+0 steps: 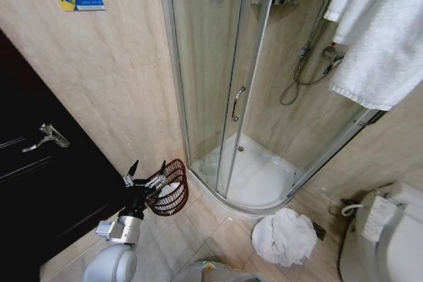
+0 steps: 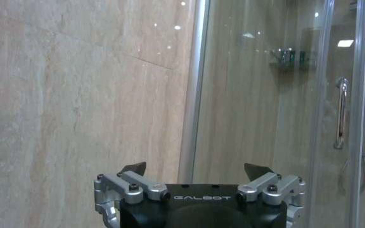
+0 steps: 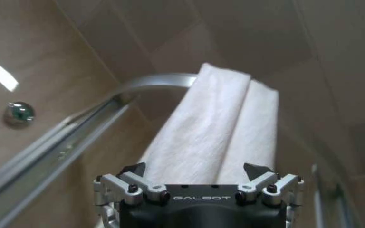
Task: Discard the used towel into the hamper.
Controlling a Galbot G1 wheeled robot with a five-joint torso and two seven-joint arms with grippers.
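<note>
Beside the shower door [image 1: 238,104], the open left end effector [image 1: 147,171] fronts the hamper [image 1: 170,188]

The hamper [image 1: 169,187] stands on the floor between the wall and shower, a crumpled towel [image 1: 285,236] to its right

Hamper [image 1: 169,188]: dark red-brown slatted basket, on the floor by my shower's corner.
Towel [image 1: 285,236]: white, crumpled on the floor tiles, well apart from it.

The left gripper [image 2: 195,170] (fingers spread apart) points at a beige tiled wall [image 2: 81,95] beside the glass shower door [image 2: 265,109] and its handle [image 2: 341,114].
</note>
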